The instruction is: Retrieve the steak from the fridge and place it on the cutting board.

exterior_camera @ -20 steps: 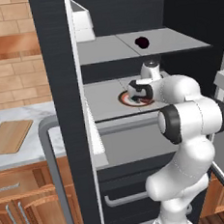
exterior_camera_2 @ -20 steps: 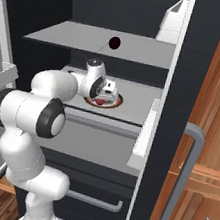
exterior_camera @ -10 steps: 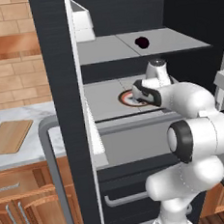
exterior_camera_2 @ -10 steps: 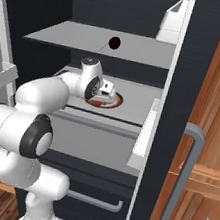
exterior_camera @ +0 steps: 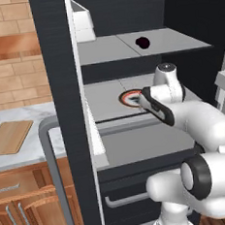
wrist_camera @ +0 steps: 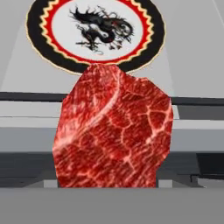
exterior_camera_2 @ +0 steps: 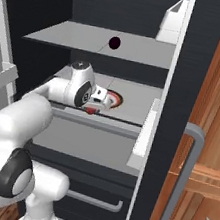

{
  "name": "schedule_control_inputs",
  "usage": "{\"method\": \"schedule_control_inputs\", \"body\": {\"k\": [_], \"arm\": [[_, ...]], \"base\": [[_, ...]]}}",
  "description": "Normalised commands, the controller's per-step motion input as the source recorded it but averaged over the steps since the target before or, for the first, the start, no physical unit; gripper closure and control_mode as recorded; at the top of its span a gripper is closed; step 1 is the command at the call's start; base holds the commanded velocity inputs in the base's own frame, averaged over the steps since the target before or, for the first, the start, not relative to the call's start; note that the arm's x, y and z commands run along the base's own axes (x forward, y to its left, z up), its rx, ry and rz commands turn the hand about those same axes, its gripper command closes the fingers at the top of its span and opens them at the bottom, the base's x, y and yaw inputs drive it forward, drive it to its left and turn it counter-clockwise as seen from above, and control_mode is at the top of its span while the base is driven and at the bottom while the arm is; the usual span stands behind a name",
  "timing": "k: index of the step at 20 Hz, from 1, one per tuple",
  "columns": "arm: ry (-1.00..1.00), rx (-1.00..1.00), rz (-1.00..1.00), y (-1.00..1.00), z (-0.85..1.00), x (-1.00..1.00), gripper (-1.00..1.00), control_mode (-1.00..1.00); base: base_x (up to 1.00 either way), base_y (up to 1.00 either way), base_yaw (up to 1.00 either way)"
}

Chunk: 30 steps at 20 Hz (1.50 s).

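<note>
Steak (wrist_camera: 113, 131) fills the hand view, clamped in the gripper (exterior_camera_2: 92, 110) just near of the dragon-painted plate (wrist_camera: 94, 30) on the fridge (exterior_camera: 66, 114) shelf; from the right base it is only a red sliver. Farther up sits a dark ball (exterior_camera: 143, 43), and the left base view shows the cutting board (exterior_camera: 8, 137) on the counter far left, beyond the open door's handle (exterior_camera: 52, 174).

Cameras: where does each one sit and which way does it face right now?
Left base view: behind the arm's left, looking into the open fridge; arm rises lower right; cutting board on the counter at left.
Right base view: behind the arm's right, same fridge shelf; arm at lower left, hand by the plate.
Hand view: along the hand, steak up close, plate beyond.
Shared: the plate and the dark ball in both base views.
</note>
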Motion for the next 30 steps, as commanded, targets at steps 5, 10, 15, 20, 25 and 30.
{"method": "schedule_control_inputs", "body": {"k": [5,10,15,20,25,30], "arm": [[0.01,0.02,-0.01,0.0,0.13,-0.61,1.0,-1.0],[0.01,0.05,-0.02,0.0,0.27,-0.58,1.0,-1.0],[0.02,0.01,-0.07,0.06,0.22,-0.45,1.0,-1.0],[0.06,0.0,-0.03,0.15,0.18,-0.39,1.0,-1.0],[0.11,0.0,0.0,0.22,0.16,-0.31,1.0,-1.0],[0.11,0.0,-0.01,0.14,0.23,-0.4,1.0,-1.0]], "base": [[0.0,0.0,0.0],[0.0,0.0,0.0],[0.0,0.0,0.0],[0.0,0.0,0.0],[0.0,0.0,0.0],[0.0,0.0,0.0]]}}
